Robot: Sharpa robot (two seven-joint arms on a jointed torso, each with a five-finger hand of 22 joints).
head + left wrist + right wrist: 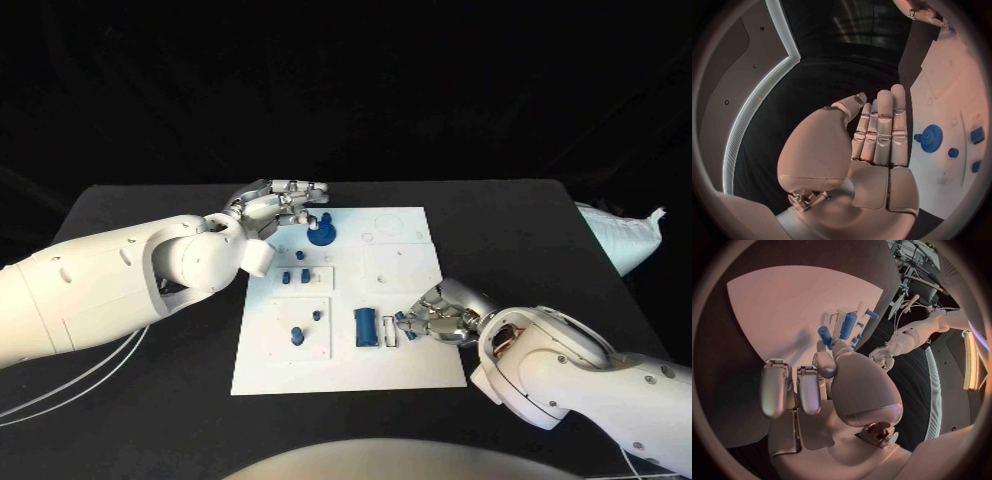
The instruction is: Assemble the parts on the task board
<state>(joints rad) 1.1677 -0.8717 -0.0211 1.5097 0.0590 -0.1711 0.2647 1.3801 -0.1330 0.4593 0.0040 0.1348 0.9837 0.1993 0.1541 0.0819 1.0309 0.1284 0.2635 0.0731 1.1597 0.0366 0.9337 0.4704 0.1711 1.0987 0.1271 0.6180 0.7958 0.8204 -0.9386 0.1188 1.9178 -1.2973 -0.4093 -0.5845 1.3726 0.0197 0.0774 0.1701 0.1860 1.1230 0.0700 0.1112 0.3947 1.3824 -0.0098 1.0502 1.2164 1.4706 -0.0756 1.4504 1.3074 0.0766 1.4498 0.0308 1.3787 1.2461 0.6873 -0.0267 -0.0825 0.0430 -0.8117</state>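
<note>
A: Start nearest the robot. What is the right hand [444, 318] doing?

B: It is raised well above the near right part of the task board [411, 372]. In the right wrist view a small blue peg [824, 335] is at the tips of its thumb and 1 finger, which look closed on it while the other fingers [774, 388] hang spread. I read that as a pinch.

A: And beside it?

B: Just beside that hand lies a blue block [366, 326] with a narrow white slot [387, 331] next to it. Left of these, in a recessed panel, a blue pin [317, 318] and a rounded blue piece [297, 336] are set. Further up, 2 or 3 small blue studs [294, 277] sit in another panel.

A: The far end?

B: A blue gear [320, 237] sits near the far edge. The left hand [274, 208] hovers just beyond it, at the board's far left corner. In the left wrist view its fingers [884, 127] are straight, side by side, holding nothing.

A: How should the step go?

B: My judgement: the right hand is about to seat its peg. Keep the peg flat, line it up lengthwise over the narrow white slot, lower slowly, and only loosen the pinch once it lies in the slot. A tilt would probably jam it.
</note>
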